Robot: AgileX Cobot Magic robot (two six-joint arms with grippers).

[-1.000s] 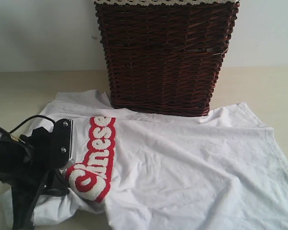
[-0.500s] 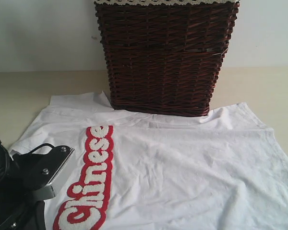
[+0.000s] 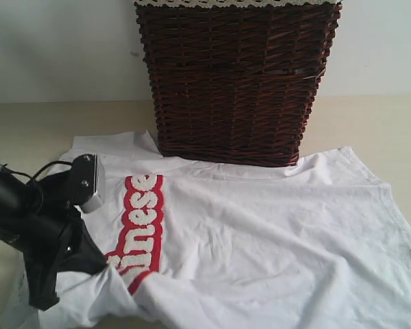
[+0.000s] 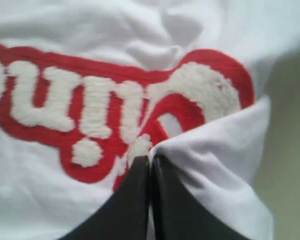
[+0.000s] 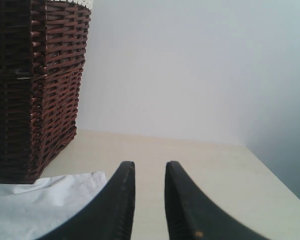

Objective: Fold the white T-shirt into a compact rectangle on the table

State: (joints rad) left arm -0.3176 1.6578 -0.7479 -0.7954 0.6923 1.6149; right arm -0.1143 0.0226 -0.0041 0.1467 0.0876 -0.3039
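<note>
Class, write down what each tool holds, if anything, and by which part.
Left tool pinches the white cotton T-shirt by a bunched fold beside its red lettered band. Right tool holds nothing.

left claw (image 4: 150, 162) raised, white T-shirt (image 3: 260, 240) edge folded over lettering (image 3: 142, 219)

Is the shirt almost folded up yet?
Not nearly. The white T-shirt lies mostly spread out on the table. The left claw pinches a bunched edge by the red lettering. The right claw hangs open, holding nothing. Nearly all the folding is left.
</note>
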